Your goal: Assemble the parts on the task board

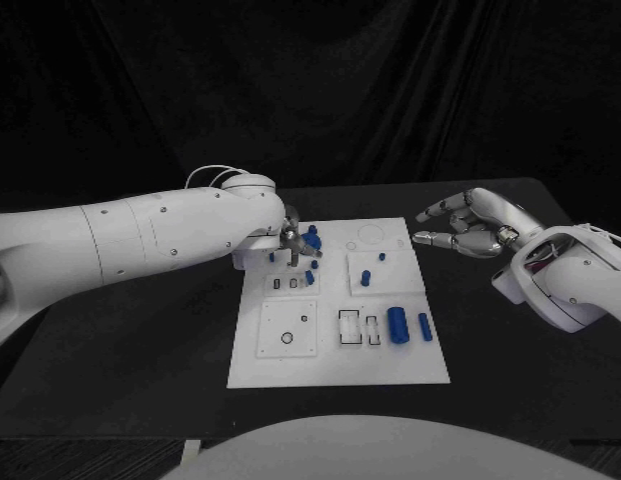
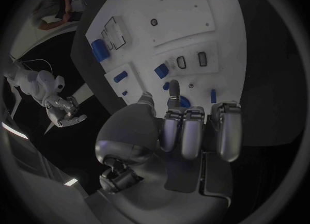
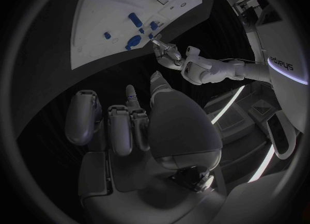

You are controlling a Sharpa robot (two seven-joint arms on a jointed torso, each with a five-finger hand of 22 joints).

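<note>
The white task board (image 1: 339, 345) lies in the middle of the black table. My left hand (image 1: 294, 246) is over the board's far left corner, thumb and a finger pinching a small blue part (image 1: 312, 239), which peeks out at the fingertips (image 2: 184, 101) well above the plate (image 2: 219, 43). Other blue parts remain on the board: two upright-lying cylinders (image 1: 397, 325) (image 1: 424, 325) at the right, a small peg (image 1: 366, 273) and another (image 1: 384, 257) further back. My right hand (image 1: 463, 226) hovers off the board's far right corner, fingers apart, holding nothing.
Recessed slots and holes (image 1: 294, 336) mark the board's near left panel, with a white insert (image 1: 349, 327) beside the cylinders. Bare black table (image 1: 123, 350) surrounds the board. A dark curtain stands behind the table.
</note>
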